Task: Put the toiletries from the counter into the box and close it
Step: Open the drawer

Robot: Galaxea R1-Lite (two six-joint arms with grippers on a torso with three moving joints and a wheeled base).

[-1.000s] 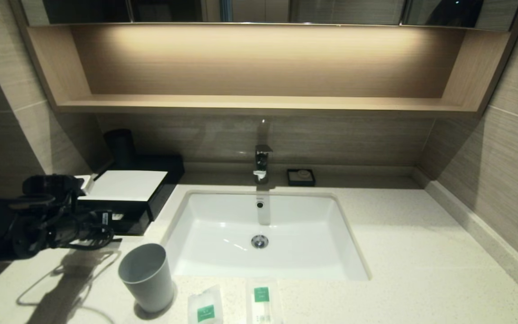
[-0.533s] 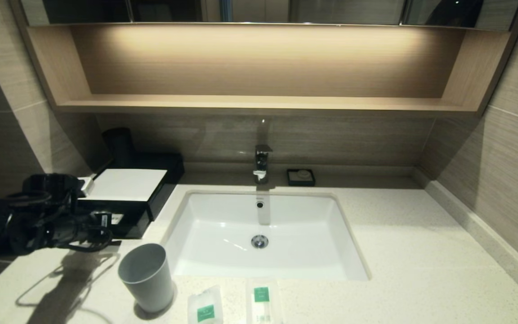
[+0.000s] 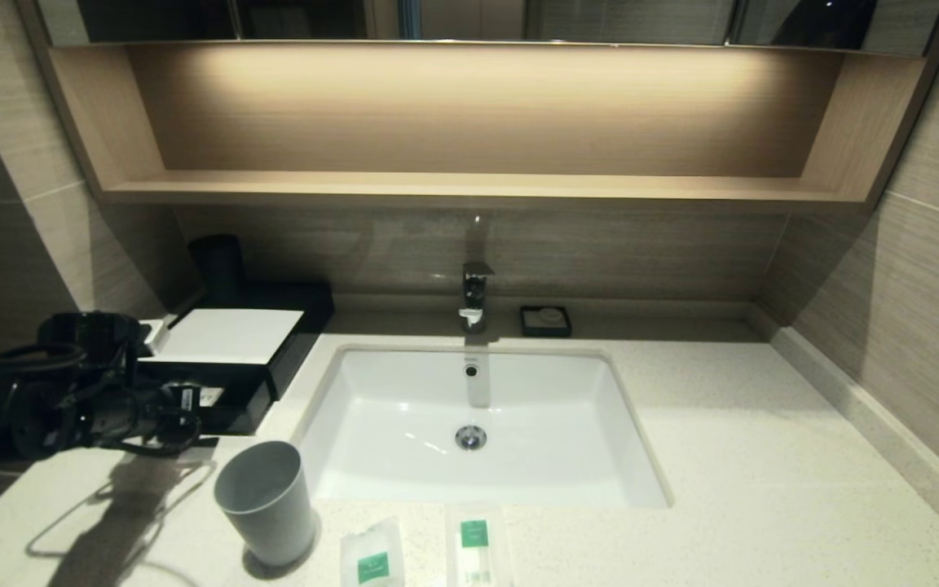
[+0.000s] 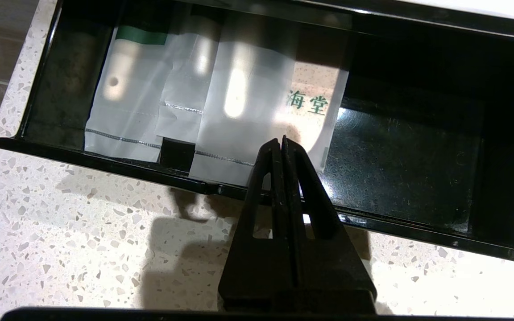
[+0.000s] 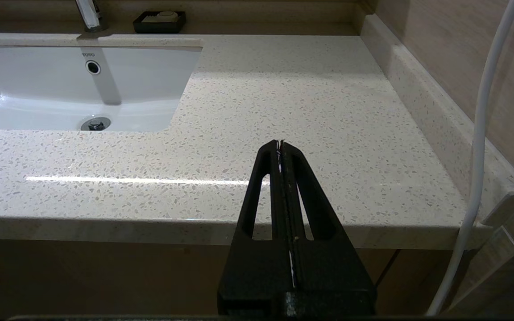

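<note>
Left hand (image 4: 282, 139) pinched shut on nothing, poised at the front rim of the box (image 3: 262, 383), over pale packets (image 4: 221, 102) inside. Two sachets (image 3: 372, 556) (image 3: 476, 545) flat on the bench (image 3: 747, 456), beside the grey cup (image 3: 266, 499). Right hand (image 5: 280, 143) shut, empty, off the bench's front edge.

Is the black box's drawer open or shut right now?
Open: the drawer is slid out, exposing translucent sachets lying inside.
</note>
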